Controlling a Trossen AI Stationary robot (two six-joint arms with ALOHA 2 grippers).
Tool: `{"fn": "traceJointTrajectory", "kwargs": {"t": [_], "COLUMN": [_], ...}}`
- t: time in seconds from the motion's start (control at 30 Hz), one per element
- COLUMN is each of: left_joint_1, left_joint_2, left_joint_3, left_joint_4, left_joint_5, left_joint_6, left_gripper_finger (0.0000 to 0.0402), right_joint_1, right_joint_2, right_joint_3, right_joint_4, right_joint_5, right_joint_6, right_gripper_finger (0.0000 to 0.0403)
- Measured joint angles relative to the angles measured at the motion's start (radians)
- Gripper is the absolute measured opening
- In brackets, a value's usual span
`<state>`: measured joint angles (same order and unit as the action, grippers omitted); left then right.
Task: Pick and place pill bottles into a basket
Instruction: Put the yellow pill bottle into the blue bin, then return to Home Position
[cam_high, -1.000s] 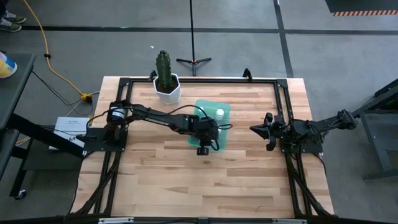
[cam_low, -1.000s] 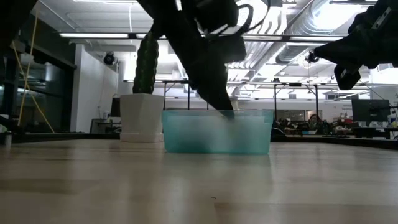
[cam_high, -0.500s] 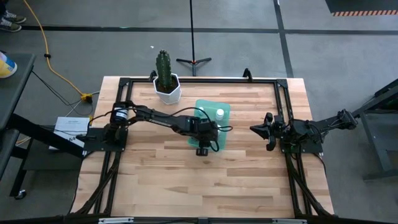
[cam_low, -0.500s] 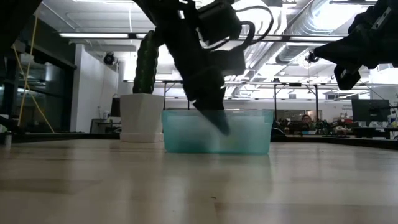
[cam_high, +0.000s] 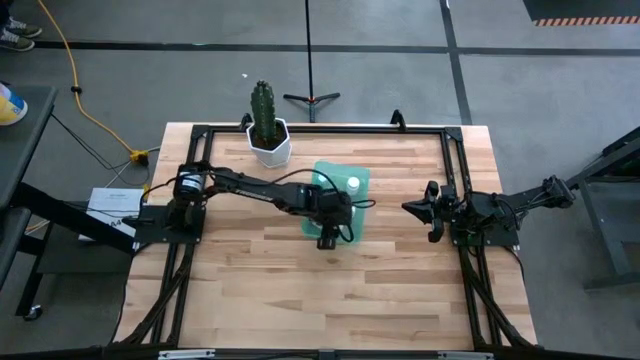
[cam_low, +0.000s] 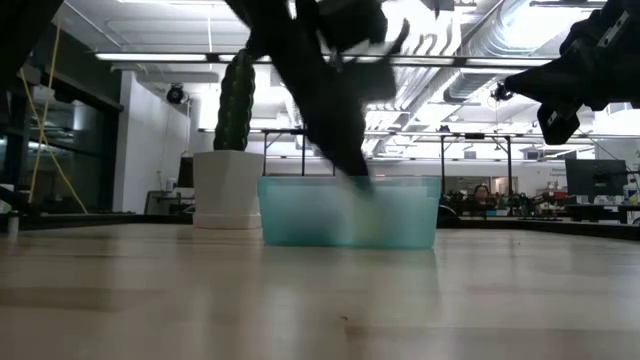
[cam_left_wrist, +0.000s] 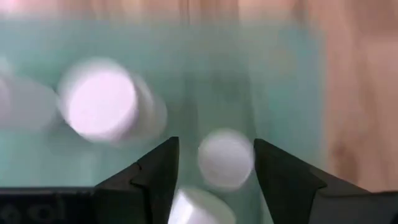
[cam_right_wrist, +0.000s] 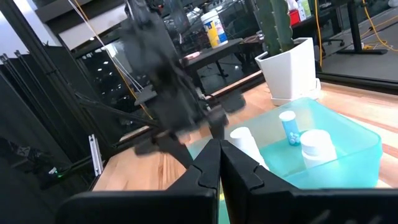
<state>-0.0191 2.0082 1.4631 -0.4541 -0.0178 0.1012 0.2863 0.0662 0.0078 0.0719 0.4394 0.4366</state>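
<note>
The teal-green tray (cam_high: 330, 172) stands on the table's middle, toward the far side. Several white pill bottles lie or stand in it: the left wrist view shows one (cam_left_wrist: 102, 102), another (cam_left_wrist: 225, 158) and a third (cam_left_wrist: 193, 210). The right wrist view also shows bottles (cam_right_wrist: 317, 144). My left gripper (cam_left_wrist: 214, 149) is open over the tray's near part (cam_low: 352, 175). Its fingers stand on either side of a bottle below them and do not touch it. My right gripper (cam_right_wrist: 217, 163) is shut and empty, well above the table at its right (cam_high: 432, 212).
A white hexagonal pot with a cactus (cam_high: 268, 140) stands at the far left of the tray, close to my left arm. A black frame (cam_high: 455, 150) runs round the table. Bare wood lies on the near side of the tray (cam_high: 320, 290).
My left gripper has gone down into the tray and has come up again to about the height of its rim; it is blurred with motion. The tray has stayed in place.
</note>
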Motion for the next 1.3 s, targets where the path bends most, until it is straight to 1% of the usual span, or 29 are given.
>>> {"fn": "traceJointTrajectory", "kwargs": {"t": [0.13, 0.23, 0.33, 0.4, 0.47, 0.53, 0.6, 0.67, 0.7, 0.73, 0.87, 0.93, 1.0, 1.07, 1.23, 1.3], "left_joint_1": [0.006, 0.014, 0.047, 0.091, 0.139, 0.173, 0.195, 0.207, 0.211, 0.211, 0.178, 0.14, 0.094, 0.04, -0.112, -0.149], "left_joint_2": [-0.045, -0.07, -0.12, -0.161, -0.208, -0.281, -0.38, -0.485, -0.539, -0.593, -0.823, -0.917, -1.015, -1.115, -1.361, -1.474], "left_joint_3": [0.045, 0.077, 0.087, 0.06, 0.014, -0.053, -0.147, -0.272, -0.346, -0.417, -0.683, -0.791, -0.865, -0.91, -1.032, -1.094], "left_joint_4": [-0.004, -0.026, 0.019, 0.048, 0.061, 0.091, 0.132, 0.215, 0.264, 0.314, 0.548, 0.596, 0.603, 0.612, 0.522, 0.534], "left_joint_5": [-0.017, -0.015, 0.037, 0.058, 0.069, 0.079, 0.114, 0.154, 0.172, 0.168, 0.064, 0.02, -0.006, -0.053, -0.289, -0.318], "left_joint_6": [0.012, -0.001, -0.062, -0.108, -0.131, -0.132, -0.128, -0.134, -0.135, -0.142, -0.195, -0.212, -0.218, -0.23, -0.221, -0.21], "left_gripper_finger": [0.0248, 0.0243, 0.0222, 0.0196, 0.016, 0.0119, 0.0071, 0.0027, 0.0022, 0.0022, 0.0047, 0.0041, 0.0022, 0.0021, 0.0035, 0.0029], "right_joint_1": [0.0, 0.0, 0.0, 0.0, 0.0, 0.0, 0.0, 0.0, 0.0, 0.0, 0.0, 0.0, 0.0, 0.0, 0.0, 0.0], "right_joint_2": [0.0, 0.0, 0.0, 0.0, 0.0, 0.0, 0.0, 0.0, 0.0, 0.0, 0.0, 0.0, 0.0, 0.0, 0.0, 0.0], "right_joint_3": [0.0, 0.0, 0.0, 0.0, 0.0, 0.0, 0.0, 0.0, 0.0, 0.0, 0.0, 0.0, 0.0, 0.0, 0.0, 0.0], "right_joint_4": [0.0, 0.0, 0.0, 0.0, 0.0, -0.001, -0.001, -0.001, -0.001, -0.001, -0.001, -0.001, -0.001, -0.002, -0.002, -0.001], "right_joint_5": [0.0, 0.0, -0.001, -0.004, -0.006, -0.012, -0.02, -0.021, -0.022, -0.022, -0.021, -0.022, -0.025, -0.027, -0.026, -0.024], "right_joint_6": [0.0, 0.0, 0.0, 0.0, 0.0, -0.008, -0.018, -0.019, -0.025, -0.034, -0.055, -0.055, -0.064, -0.091, -0.206, -0.228], "right_gripper_finger": [0.0, 0.0, 0.0, 0.0, 0.0, 0.0, 0.0, 0.0, 0.0, 0.0, 0.0, 0.0, 0.0, 0.0, 0.0, 0.0]}}
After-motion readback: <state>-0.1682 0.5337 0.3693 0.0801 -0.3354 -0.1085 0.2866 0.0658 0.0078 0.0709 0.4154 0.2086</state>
